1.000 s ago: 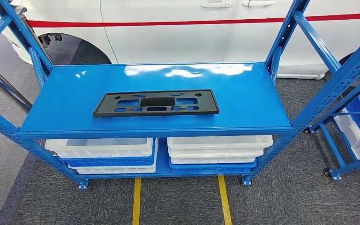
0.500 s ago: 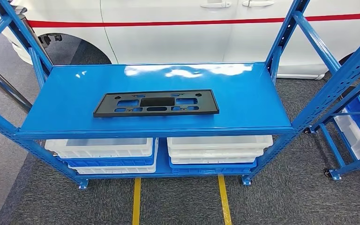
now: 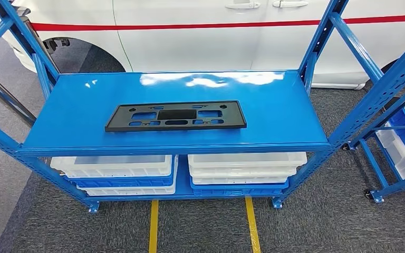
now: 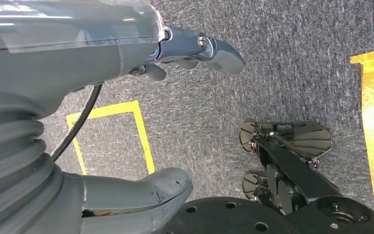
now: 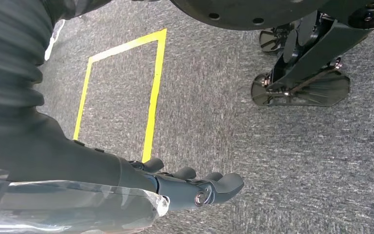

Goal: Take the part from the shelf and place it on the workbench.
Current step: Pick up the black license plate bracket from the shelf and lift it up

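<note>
A: Part (image 3: pixel 175 116), location?

B: Flat on the top board of the blue shelf (image 3: pixel 74 113), near the front edge, a little left of centre. Black, long, thin plate with cut-outs through it.

A: Long axis?

B: Runs side to side across the head view, parallel to the shelf's front edge. Left end sits slightly nearer the front than the right, so a faint skew. Wide face up.

A: Hands relative to it?

B: Both well apart from it. Left hand (image 4: pixel 126 122) hangs over grey carpet (image 4: pixel 297 58) in its wrist view, fingers (image 4: pixel 224 51) extended, thumb (image 4: pixel 141 192) apart from them, nothing between. Released.

A: Right?

B: Right hand (image 5: pixel 175 187) likewise over carpet, fingers (image 5: pixel 219 185) stretched out together, grasping nothing. Released. Yellow floor tape (image 5: pixel 153 92) shows beside it.

A: Anything else noted?

B: White bins (image 3: pixel 245 166) stacked on blue ones on the lower level, two stacks side by side. White car (image 3: pixel 200 37) with a red stripe behind the shelf. A second blue rack (image 3: pixel 395 121) at right, also with bins.
</note>
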Motion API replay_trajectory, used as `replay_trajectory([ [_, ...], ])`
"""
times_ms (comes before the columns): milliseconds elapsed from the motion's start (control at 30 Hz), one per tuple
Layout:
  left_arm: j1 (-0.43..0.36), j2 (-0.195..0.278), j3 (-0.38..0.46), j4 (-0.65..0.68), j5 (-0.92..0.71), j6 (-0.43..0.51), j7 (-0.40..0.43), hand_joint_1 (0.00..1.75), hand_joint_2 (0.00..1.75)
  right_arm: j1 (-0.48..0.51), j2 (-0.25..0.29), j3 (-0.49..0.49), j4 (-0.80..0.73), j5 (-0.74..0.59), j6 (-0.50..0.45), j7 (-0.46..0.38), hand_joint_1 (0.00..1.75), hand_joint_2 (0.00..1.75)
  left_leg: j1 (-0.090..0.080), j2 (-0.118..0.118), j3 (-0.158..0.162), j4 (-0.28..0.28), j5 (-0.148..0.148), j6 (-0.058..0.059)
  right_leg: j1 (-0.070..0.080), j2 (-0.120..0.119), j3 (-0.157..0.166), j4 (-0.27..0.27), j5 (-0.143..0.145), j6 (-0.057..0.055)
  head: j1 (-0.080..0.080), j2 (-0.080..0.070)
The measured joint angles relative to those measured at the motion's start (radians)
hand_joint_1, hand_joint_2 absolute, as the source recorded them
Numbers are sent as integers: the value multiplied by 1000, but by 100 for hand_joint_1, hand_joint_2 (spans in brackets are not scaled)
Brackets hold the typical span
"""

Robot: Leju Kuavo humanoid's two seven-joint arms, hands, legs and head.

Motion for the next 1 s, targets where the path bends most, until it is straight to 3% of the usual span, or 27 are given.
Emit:
replay_trajectory([
  [1000,0,0,0,0,0,0,0,0,175,0,0,0,0,0,0,0,0,175,0,0,0,0,0,0,0,0,0,0,0,0,0,0],
])
